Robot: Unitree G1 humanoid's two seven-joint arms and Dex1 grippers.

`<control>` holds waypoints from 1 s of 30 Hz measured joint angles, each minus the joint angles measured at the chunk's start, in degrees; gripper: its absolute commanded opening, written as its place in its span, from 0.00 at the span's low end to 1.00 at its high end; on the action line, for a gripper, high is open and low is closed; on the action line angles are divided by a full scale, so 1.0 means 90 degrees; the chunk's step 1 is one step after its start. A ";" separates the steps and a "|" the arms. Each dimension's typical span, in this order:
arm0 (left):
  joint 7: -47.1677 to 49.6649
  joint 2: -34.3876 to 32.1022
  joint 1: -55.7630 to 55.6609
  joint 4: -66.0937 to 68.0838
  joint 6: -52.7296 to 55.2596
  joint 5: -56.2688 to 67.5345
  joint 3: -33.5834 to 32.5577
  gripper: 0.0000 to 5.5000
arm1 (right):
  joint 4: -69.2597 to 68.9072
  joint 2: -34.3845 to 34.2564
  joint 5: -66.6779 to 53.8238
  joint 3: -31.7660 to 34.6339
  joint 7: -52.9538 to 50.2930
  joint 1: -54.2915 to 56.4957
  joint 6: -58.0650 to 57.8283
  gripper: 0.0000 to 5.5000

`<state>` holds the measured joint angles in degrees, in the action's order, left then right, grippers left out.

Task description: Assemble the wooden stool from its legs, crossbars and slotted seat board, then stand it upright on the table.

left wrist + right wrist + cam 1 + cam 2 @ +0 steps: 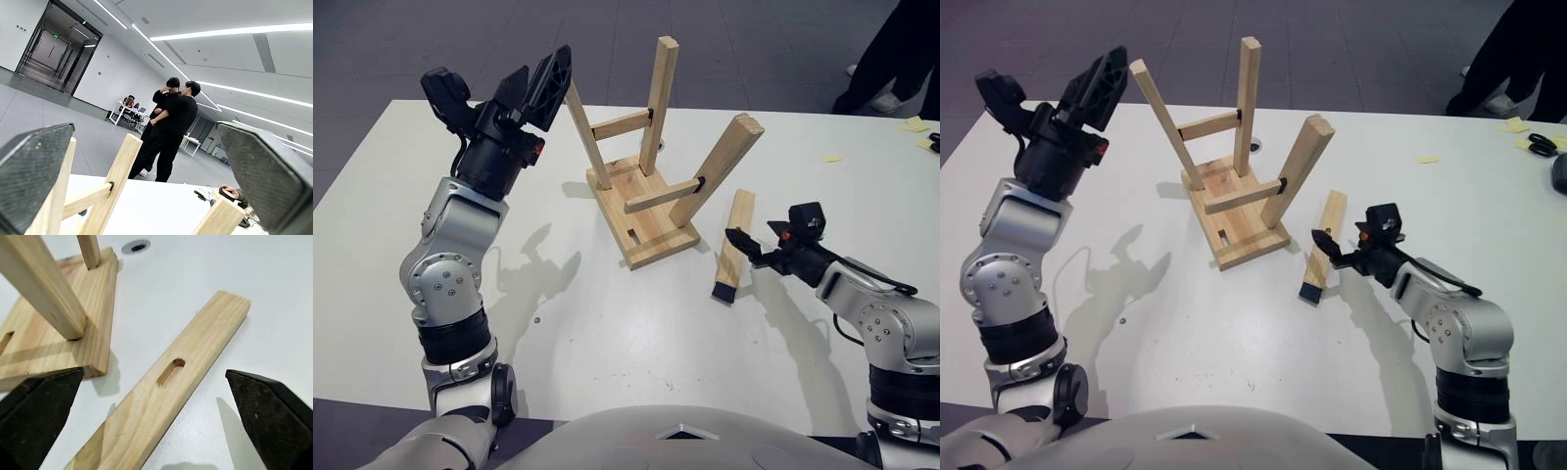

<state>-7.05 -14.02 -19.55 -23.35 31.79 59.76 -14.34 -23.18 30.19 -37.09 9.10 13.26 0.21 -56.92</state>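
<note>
The partly built stool stands upside down mid-table: its slotted seat board [651, 245] lies flat, with three legs [658, 98] pointing up, one crossbar joining two of them and another sticking out from the third. A loose fourth leg [738, 223] with a slot [171, 370] lies flat on the table to the right of the board. My left gripper [533, 86] is raised and open beside the top of the leftmost leg [585, 127], touching nothing. My right gripper [742, 243] is low over the table, open, its fingers [39, 396] spread on either side of the loose leg [195, 347] without gripping it.
Yellow sticky notes [830, 158] and scissors [1540, 142] lie at the table's far right. A cable hole [137, 246] sits in the table behind the stool. The white table [626, 343] is bare in front of the stool and along its left side.
</note>
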 measured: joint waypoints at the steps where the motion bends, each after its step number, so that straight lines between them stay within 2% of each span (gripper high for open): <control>1: -0.0009 0.0001 0.0001 0.0000 0.0000 -0.0002 0.0020 0.98 | -0.0021 -0.0028 0.0104 -0.0114 -0.0091 -0.0019 -0.0130 0.98; 6: -0.0069 -0.0003 0.0003 0.0011 -0.0007 -0.0015 0.0020 0.98 | -0.0299 -0.0005 0.0262 -0.0702 0.0006 -0.0138 -0.0494 0.98; 27: -0.0104 -0.0001 0.0090 0.0010 -0.0041 -0.0177 0.0023 0.98 | -0.0113 0.0219 0.1445 -0.0734 -0.0256 -0.0007 -0.0666 0.40; 30: -0.0122 0.0002 0.0088 0.0020 -0.0049 -0.0191 0.0032 0.98 | 0.0067 0.0139 0.1629 -0.0732 -0.0315 0.0118 -0.0533 0.38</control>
<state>-8.15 -14.00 -18.75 -23.17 31.35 58.05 -14.05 -22.57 31.44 -22.42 2.51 10.42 1.28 -61.72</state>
